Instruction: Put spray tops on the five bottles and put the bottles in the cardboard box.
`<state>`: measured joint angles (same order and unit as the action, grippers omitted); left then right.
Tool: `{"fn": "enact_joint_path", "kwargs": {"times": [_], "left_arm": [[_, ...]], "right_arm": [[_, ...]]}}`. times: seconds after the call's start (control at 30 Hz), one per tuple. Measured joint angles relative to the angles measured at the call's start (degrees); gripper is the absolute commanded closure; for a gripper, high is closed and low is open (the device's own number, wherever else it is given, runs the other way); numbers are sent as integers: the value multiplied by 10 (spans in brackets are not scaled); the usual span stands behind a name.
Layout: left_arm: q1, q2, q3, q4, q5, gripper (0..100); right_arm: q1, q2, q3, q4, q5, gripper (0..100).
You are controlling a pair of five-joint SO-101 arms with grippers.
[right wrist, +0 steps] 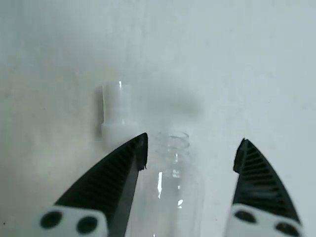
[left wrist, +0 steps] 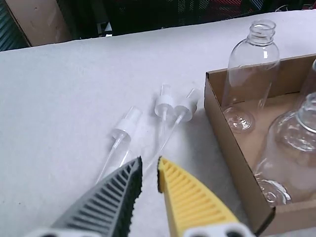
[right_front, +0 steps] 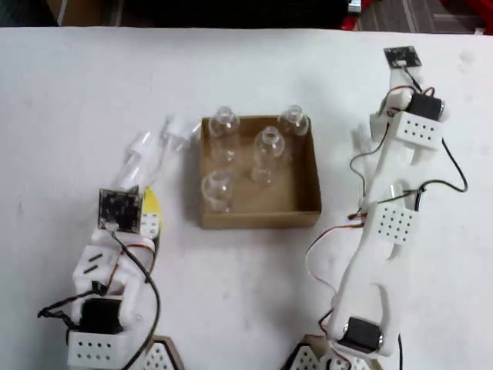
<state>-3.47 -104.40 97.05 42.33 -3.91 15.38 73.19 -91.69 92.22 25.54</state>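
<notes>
A cardboard box (right_front: 258, 218) in the middle of the table holds several clear bottles (right_front: 269, 153) standing upright with no tops. Three white spray tops (left wrist: 164, 101) lie on the table just left of the box. My left gripper (left wrist: 149, 174) sits a short way from them, fingers nearly together with nothing between. Another clear bottle (right wrist: 173, 182) lies on the table right of the box, a spray top (right wrist: 117, 113) beside its neck. My right gripper (right wrist: 190, 150) is open, its fingers straddling that bottle.
The right arm (right_front: 416, 127) stretches along the right side of the table, with loose cables beside it. The box wall (left wrist: 232, 143) stands close to the left gripper. Bare white table lies behind the box and at the far left.
</notes>
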Motion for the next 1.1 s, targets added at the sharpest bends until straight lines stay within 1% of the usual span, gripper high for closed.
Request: {"fn": "enact_joint_path", "kwargs": {"times": [0.17,0.43,0.5,0.6,0.77,1.1], "left_arm": [[0,0,0,0,0,938],[0,0,0,0,0,938],[0,0,0,0,0,938],[0,0,0,0,0,938],[0,0,0,0,0,938],[0,0,0,0,0,938]], "right_arm": [[0,17,0,0,19,752],[14,42,0,-1,25,957],[18,42,0,-1,26,986],[21,40,0,1,25,975],[25,9,0,35,25,975],[33,-137,8,55,26,977]]}}
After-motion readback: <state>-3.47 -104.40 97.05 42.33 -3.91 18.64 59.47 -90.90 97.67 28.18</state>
